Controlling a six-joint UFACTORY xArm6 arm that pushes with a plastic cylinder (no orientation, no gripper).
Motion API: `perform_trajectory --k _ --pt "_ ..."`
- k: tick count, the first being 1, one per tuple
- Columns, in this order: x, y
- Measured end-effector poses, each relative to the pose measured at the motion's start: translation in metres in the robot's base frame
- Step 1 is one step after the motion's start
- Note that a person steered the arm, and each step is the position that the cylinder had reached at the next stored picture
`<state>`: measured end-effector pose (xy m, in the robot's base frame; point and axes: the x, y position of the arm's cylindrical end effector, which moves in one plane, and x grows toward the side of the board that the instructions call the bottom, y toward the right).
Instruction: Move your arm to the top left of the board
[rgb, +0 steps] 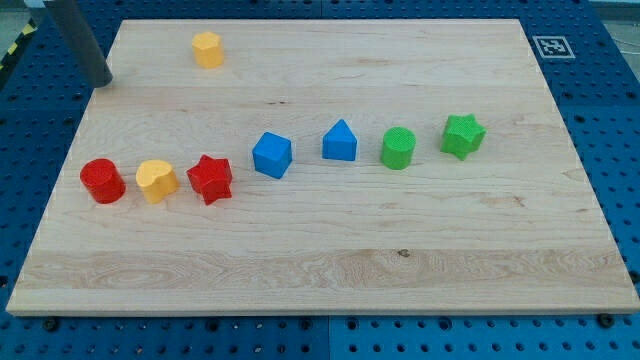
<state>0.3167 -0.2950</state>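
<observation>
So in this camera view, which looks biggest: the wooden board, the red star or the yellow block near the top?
1. Wooden board, by far.
2. Red star.
3. Yellow block at the view's top; it lies farther back, so its smaller look may be distance.

– Where is my tip (102, 80)?
– We find it at the left edge of the wooden board (330, 250), near the view's top-left corner, the dark rod slanting upward out of view.
</observation>
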Motion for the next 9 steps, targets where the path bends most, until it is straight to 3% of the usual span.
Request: perform_trajectory --k 9 --pt "-0.091 0.0"
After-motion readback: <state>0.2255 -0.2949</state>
